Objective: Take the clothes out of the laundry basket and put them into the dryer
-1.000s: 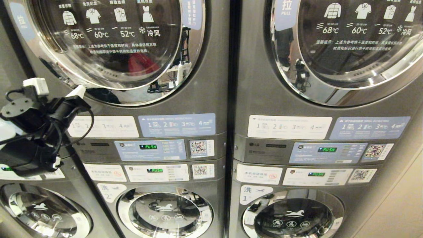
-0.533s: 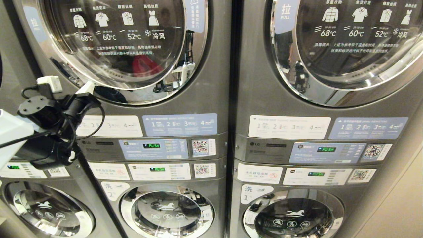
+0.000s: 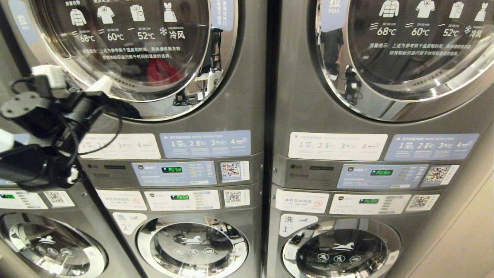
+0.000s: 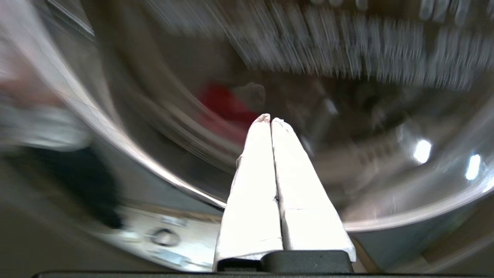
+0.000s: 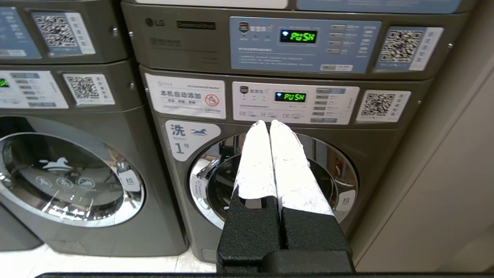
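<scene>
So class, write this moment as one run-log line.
left gripper: shut, empty, at upper-left dryer door | door: closed, red reflection in glass | right gripper: shut, empty, parked low

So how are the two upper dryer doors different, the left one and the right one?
The left dryer door has something red reflected in its glass; nothing coloured shows behind the glass of the right dryer door. The left gripper sits at the left door's lower rim, fingers shut and empty, while nothing is near the right door. Both are closed, chrome-ringed, with the same temperature icons.
</scene>
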